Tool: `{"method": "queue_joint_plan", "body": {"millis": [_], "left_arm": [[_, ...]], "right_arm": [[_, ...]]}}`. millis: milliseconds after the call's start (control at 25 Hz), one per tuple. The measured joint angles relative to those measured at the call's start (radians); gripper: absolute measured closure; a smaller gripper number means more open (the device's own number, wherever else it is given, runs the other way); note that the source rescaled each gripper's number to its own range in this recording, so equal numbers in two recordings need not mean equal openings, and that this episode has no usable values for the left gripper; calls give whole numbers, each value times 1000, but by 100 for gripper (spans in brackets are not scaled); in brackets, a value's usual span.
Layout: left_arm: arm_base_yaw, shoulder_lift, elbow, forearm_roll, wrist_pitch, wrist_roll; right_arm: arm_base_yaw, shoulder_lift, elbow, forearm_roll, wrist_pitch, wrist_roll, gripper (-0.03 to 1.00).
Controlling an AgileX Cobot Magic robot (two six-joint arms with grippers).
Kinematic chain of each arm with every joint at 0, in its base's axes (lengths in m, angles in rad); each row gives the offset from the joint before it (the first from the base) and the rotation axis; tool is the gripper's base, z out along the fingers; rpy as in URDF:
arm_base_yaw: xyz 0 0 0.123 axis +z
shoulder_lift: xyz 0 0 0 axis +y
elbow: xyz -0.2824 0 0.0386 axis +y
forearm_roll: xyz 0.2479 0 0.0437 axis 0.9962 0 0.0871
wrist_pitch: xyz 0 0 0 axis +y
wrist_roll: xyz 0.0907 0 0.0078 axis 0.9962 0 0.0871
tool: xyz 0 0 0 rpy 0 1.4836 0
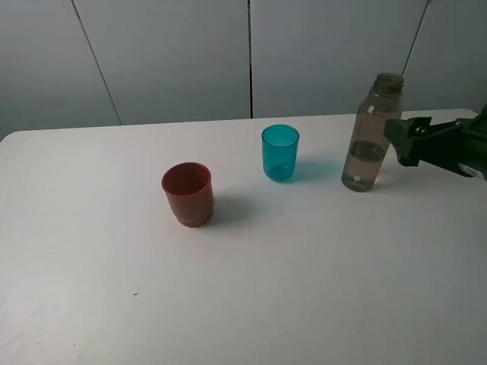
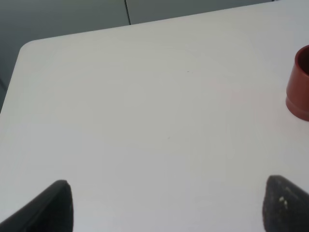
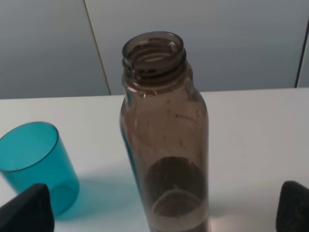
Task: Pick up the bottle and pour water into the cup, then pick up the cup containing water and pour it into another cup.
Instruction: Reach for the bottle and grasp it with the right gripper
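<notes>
The tall smoky brown bottle (image 1: 371, 135) stands upright at the right of the white table (image 1: 243, 289), uncapped, with water in its lower part. My right gripper (image 1: 397, 139) is open just to its right, one finger by the bottle's side; in the right wrist view the bottle (image 3: 164, 140) stands between the two fingertips (image 3: 29, 210) without touching them. The teal cup (image 1: 280, 152) stands left of the bottle, also seen as the teal cup (image 3: 36, 164). The dark red cup (image 1: 188, 194) stands further left and nearer. My left gripper (image 2: 166, 205) is open above bare table, the red cup (image 2: 299, 89) at that view's edge.
Grey wall panels (image 1: 251, 53) run behind the table's far edge. The table's rounded far-left corner (image 2: 29, 46) shows in the left wrist view.
</notes>
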Motion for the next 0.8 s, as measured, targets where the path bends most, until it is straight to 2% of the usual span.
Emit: {"method": "queue_joint_plan", "body": {"millis": [120,240,320,560,680,800], "left_arm": [[0,0,0,0,0,0],[0,0,0,0,0,0],[0,0,0,0,0,0],[0,0,0,0,0,0],[0,0,0,0,0,0],[0,0,0,0,0,0]], "right_arm": [[1,134,5,-37,-173,51,-3],[1,258,12,-62,-298,84,-3],[1,333,14,-62,-365,82,-3],[1,538,16,-66,-660,23,-3],[1,605,14,-66,-713,6,-3],[1,657,-10,-66,-717,-12,-3]]}}
